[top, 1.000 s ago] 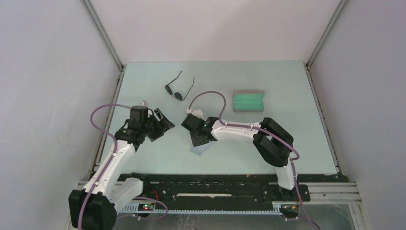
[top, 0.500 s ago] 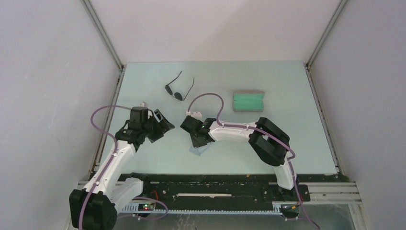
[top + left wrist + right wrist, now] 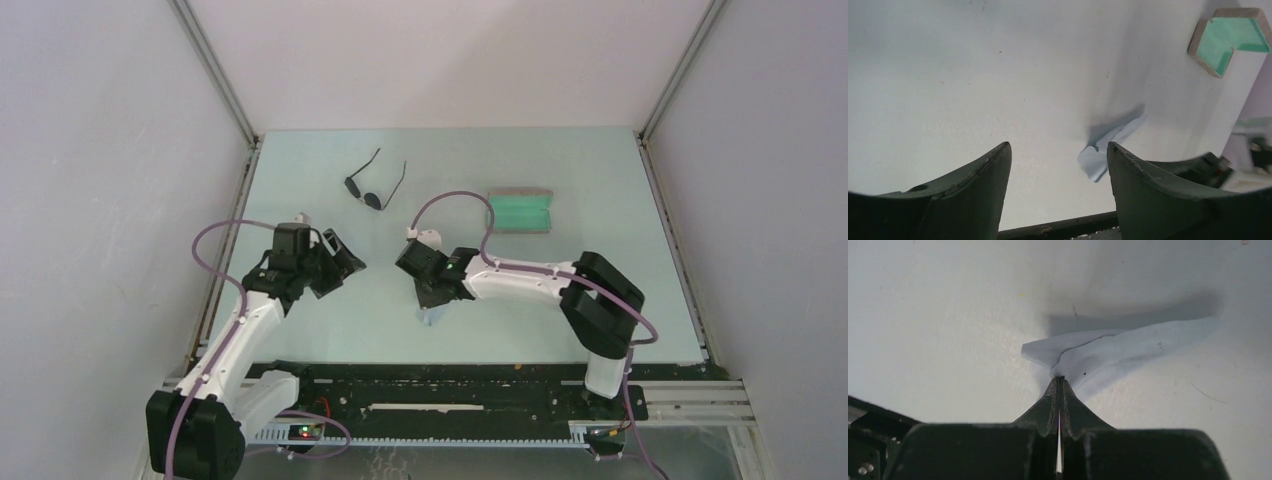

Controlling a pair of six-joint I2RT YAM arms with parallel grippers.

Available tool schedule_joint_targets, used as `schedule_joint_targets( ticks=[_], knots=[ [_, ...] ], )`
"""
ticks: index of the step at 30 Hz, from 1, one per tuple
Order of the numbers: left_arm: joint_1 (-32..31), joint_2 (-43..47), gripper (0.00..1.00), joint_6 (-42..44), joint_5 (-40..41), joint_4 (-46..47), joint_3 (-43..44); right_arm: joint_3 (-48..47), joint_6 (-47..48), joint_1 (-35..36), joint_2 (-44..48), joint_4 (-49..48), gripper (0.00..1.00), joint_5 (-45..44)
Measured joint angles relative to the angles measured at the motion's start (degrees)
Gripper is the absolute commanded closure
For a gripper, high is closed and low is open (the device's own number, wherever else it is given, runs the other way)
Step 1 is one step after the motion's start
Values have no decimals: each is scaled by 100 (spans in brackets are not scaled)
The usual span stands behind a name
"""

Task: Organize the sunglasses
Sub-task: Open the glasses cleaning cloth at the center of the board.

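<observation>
The right tool (image 3: 1059,379) has just closed and now pinches the light blue cloth (image 3: 1128,347), ready for lifting. The left tool (image 3: 1058,150) stands wide, empty. The sunglasses (image 3: 366,192) lie untouched far back on the pale green worktop (image 3: 667,249), left of the open case (image 3: 520,212); plain white walls enclose it

A robotics lab booth — white panel walls (image 3: 100,150), aluminium frame posts (image 3: 215,75).
</observation>
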State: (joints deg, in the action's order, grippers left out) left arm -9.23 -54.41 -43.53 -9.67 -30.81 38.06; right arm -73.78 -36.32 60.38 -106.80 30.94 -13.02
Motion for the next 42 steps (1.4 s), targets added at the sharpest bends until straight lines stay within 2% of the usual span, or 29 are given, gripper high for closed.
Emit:
schedule_joint_targets(
  ticks=[6,12,18,24,27,30,33,35,42],
  knots=[
    [-105,-162,25,-28,-151,208,-326,439,-59,31,555,-164,100,-2],
    [-1043,-361,25,-299,-173,531,-586,979,-192,7,608,-221,99,138],
    [-1532,-800,24,-516,-254,802,-723,1012,-289,-140,608,-417,92,411],
    [-1606,-896,20,-610,-251,944,-734,1169,-372,-343,601,-616,85,686],
    [-1665,-990,18,-608,-254,988,-734,1200,-393,-369,601,-649,79,737],
    [-1738,-1141,18,-605,-256,1021,-734,1202,-409,-372,601,-675,78,750],
    [-1797,-1281,19,-608,-278,1080,-734,1204,-411,-369,601,-691,86,752],
    [-1838,-1364,19,-608,-293,1134,-734,1228,-415,-369,601,-726,99,750],
    [-2170,-1742,22,-734,-369,1416,-702,1327,-452,-372,601,-767,100,732]
  ],
)
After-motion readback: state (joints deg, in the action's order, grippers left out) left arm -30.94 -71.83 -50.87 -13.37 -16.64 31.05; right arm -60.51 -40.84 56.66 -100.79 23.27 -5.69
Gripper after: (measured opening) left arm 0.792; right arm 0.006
